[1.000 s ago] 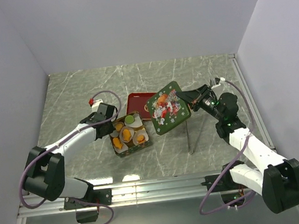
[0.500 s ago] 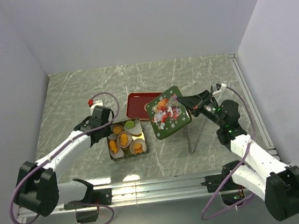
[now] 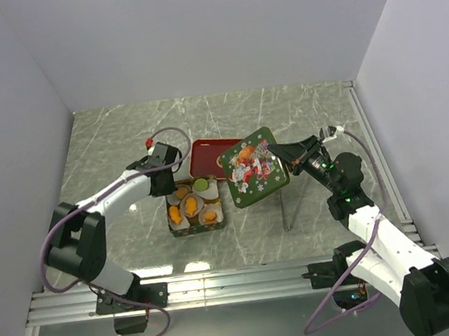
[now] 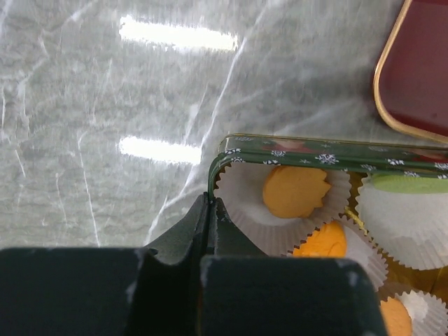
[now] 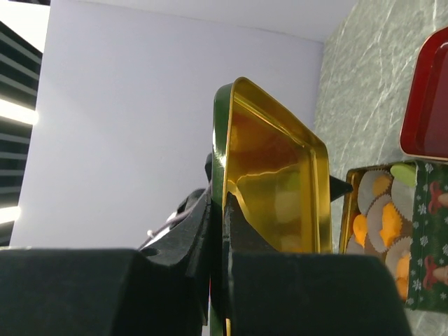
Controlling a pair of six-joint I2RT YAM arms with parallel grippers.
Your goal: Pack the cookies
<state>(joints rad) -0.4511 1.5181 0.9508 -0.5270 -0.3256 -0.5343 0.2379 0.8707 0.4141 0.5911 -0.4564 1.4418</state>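
Observation:
A green tin point(image 3: 196, 223) stands on the table, with the cookies point(image 3: 190, 211) lying inside in white paper cups. Most are orange and one is green point(image 4: 409, 183). My left gripper point(image 4: 211, 201) is shut on the tin's wall at its far-left corner, and sits at the tin's far left point(image 3: 171, 185) in the top view. My right gripper point(image 5: 222, 197) is shut on the edge of the tin's lid point(image 5: 280, 178), whose gold inside faces the camera. The lid point(image 3: 251, 167) hangs tilted above the table, just right of the tin.
A red tray point(image 3: 209, 155) lies right behind the tin, partly under the lid. The same tray point(image 4: 420, 84) shows at the upper right of the left wrist view. Two thin dark rods point(image 3: 286, 206) lie on the marble below the lid. White walls close in three sides.
My left gripper has closed on the tin's wall, and its arm has swung toward the far side. The tin has turned and shifted slightly. The lid has moved a little.

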